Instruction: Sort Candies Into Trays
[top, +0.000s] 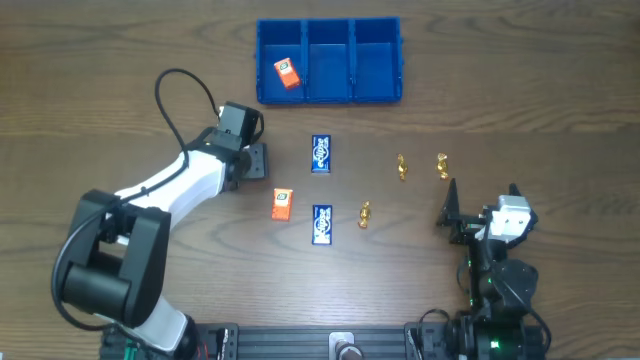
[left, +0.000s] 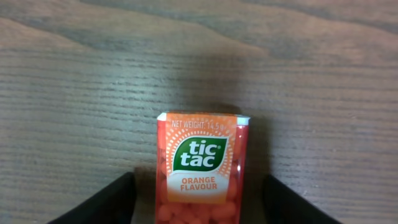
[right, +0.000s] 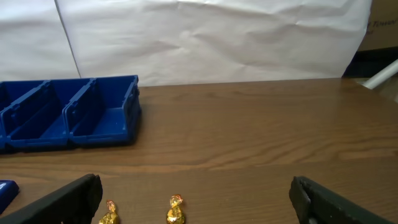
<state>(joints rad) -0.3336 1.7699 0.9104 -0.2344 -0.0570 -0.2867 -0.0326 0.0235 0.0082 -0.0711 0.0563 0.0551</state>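
Note:
An orange candy box (left: 200, 168) lies flat on the wood between the spread fingers of my left gripper (left: 196, 210), which is open and not touching it. From above, that box (top: 283, 204) is hidden under the left gripper (top: 256, 163). A second orange box (top: 288, 72) lies in the left compartment of the blue tray (top: 330, 98). Two blue packs (top: 321, 154) (top: 322, 224) and three gold candies (top: 401, 166) (top: 442, 165) (top: 365, 214) lie mid-table. My right gripper (top: 482, 207) stands open near the right front, with nothing in it.
The right wrist view has the blue tray (right: 74, 115) far off, two gold candies (right: 110, 214) (right: 176, 211) close by, and a white sheet behind the table's far edge. The tray's middle and right compartments hold nothing.

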